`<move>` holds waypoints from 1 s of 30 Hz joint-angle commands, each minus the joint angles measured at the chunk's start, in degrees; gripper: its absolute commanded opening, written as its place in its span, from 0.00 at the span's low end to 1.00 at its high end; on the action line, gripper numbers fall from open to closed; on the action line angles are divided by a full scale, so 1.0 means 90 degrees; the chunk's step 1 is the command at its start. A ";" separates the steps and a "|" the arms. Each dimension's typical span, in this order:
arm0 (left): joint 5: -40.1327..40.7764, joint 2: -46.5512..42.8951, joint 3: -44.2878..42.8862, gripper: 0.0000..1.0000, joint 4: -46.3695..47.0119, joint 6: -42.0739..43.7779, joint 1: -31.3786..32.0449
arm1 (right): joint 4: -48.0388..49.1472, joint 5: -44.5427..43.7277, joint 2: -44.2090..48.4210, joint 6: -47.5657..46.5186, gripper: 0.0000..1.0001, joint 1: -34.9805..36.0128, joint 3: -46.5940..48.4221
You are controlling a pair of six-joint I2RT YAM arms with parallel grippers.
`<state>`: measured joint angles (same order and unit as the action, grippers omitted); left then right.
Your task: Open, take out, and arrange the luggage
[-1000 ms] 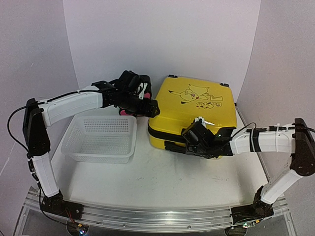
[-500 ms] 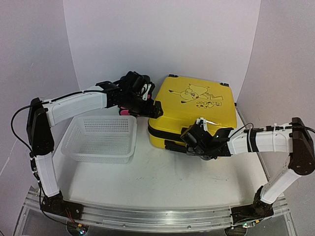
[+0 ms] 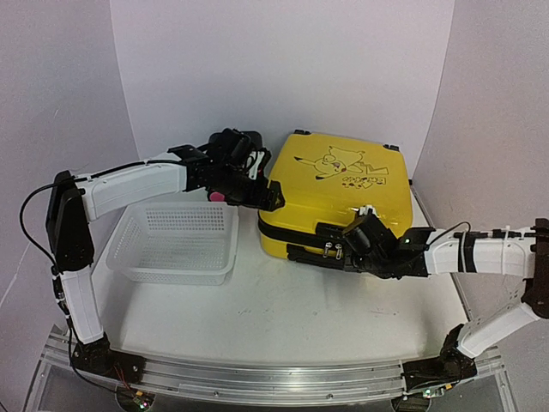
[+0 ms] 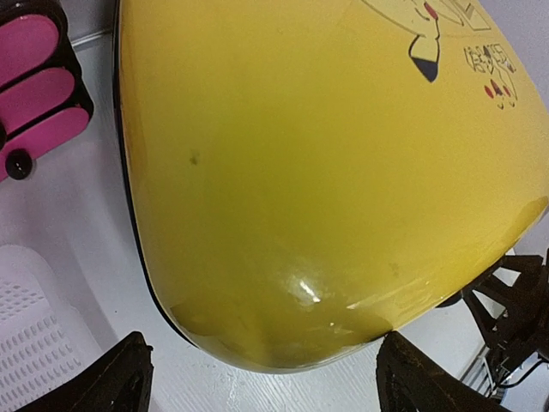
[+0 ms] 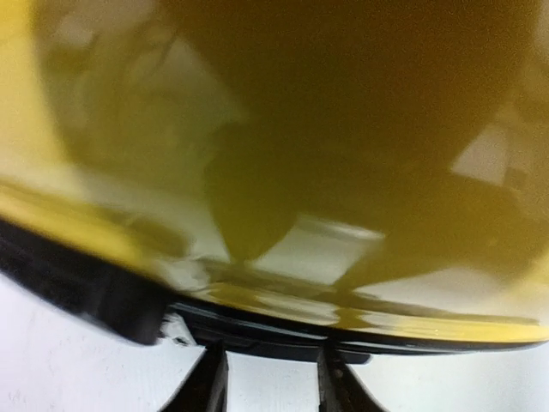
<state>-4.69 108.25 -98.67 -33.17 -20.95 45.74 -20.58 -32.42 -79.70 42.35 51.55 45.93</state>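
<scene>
Above white table (image 3: 283,309), left fingers (image 4: 120,378) gape round luggage (image 3: 343,184) corner; right fingers (image 5: 213,382) unclear.

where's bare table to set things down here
Bare: the near strip of table in front of the basket and suitcase. Crowded: between them, with the left gripper over the suitcase corner and pink box behind; the right gripper at the suitcase's front edge.
</scene>
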 commanded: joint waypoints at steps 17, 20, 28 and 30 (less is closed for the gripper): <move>-0.0073 -0.0200 0.0454 0.90 -0.0020 -0.0033 -0.0160 | 0.1090 -0.0465 -0.0871 0.0711 0.35 0.0017 0.0348; -0.0057 -0.0206 0.0481 0.92 -0.0007 -0.0049 -0.0160 | 0.0802 -0.0865 -0.1121 0.0879 0.34 0.0102 0.0612; 0.0058 -0.0296 0.0574 0.97 0.0049 -0.0108 -0.0150 | -0.0298 -0.1903 -0.1877 0.1706 0.26 0.0324 0.1523; 0.0089 -0.0338 0.0582 0.97 0.0052 -0.0118 -0.0151 | -0.0457 -0.2061 -0.1940 0.1760 0.21 0.0315 0.1642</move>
<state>-5.52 108.71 -93.58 -34.74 -21.50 44.66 -22.57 -44.05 -94.52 53.93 55.75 56.90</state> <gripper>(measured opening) 0.971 0.245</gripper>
